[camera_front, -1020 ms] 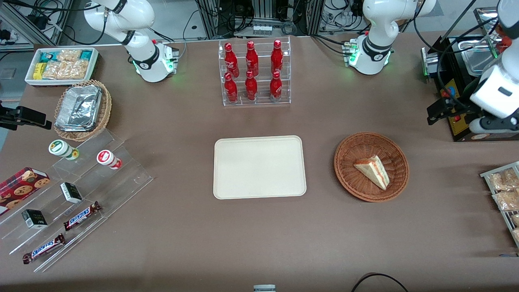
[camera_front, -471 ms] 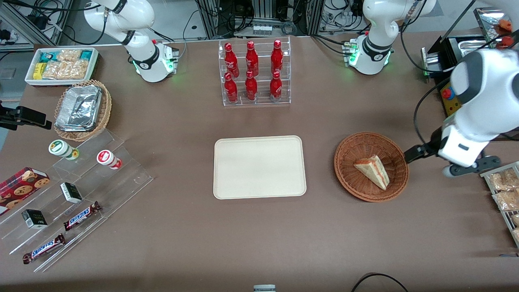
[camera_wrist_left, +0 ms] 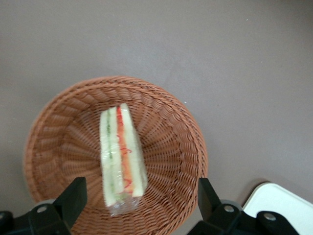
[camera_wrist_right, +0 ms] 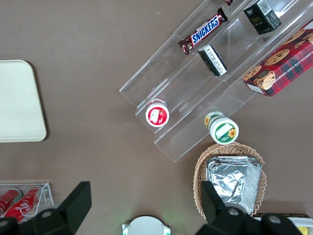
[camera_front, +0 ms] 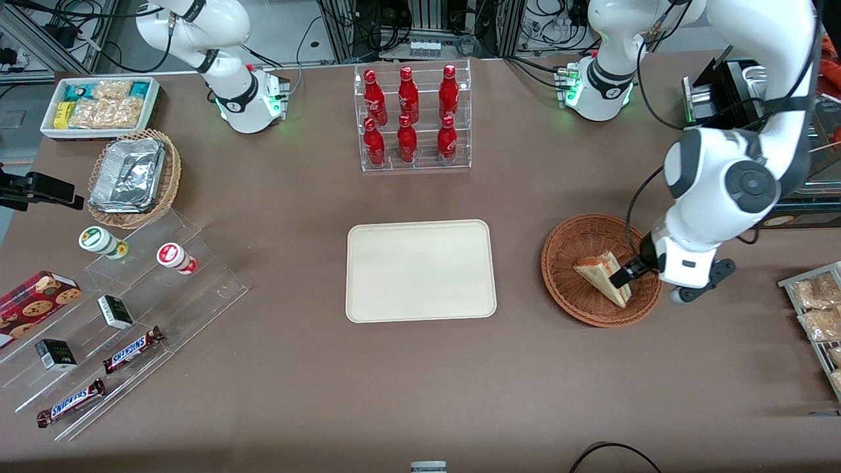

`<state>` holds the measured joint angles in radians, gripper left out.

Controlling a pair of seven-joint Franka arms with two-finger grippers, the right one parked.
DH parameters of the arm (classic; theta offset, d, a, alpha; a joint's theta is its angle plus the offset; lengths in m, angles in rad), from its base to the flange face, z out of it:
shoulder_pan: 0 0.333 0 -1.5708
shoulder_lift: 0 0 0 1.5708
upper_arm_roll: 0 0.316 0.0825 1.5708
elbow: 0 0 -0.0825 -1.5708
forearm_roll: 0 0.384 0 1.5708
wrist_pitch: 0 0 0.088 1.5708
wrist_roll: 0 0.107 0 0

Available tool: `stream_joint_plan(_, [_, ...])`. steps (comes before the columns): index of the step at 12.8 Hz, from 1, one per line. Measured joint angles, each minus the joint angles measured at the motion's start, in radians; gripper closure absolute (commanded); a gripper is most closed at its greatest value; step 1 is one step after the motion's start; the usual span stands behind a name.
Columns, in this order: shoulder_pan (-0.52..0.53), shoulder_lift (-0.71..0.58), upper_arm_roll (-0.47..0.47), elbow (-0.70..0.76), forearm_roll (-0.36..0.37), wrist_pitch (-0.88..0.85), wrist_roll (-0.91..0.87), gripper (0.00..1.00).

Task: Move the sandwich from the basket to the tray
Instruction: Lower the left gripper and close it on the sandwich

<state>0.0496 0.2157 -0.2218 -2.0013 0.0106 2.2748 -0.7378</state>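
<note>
The flat cream rectangular tray [camera_front: 420, 270] lies toward the parked arm's end from the pincer [camera_wrist_left: 139, 205]. The round reddish-brown wicker basket [camera_front: 566, 244] sits under the pincer, whose fingers [camera_wrist_left: 73, 198] are spread wide. Between them, in the basket, lies the clear-wrapped triangular sandwich [camera_wrist_left: 121, 155], long axis running toward the pincer

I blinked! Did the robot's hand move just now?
Yes. The gripper swung in from the working arm's end of the table and is now above the basket, fingers open over the sandwich.

Left arm bent downward, gripper [camera_wrist_left: 139, 198] jaws spread wide
</note>
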Motion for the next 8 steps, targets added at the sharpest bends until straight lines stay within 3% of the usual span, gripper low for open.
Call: stream_joint_plan(8, [0.002, 0.057, 0.000, -0.158, 0.000, 0.206, -0.063, 0.00])
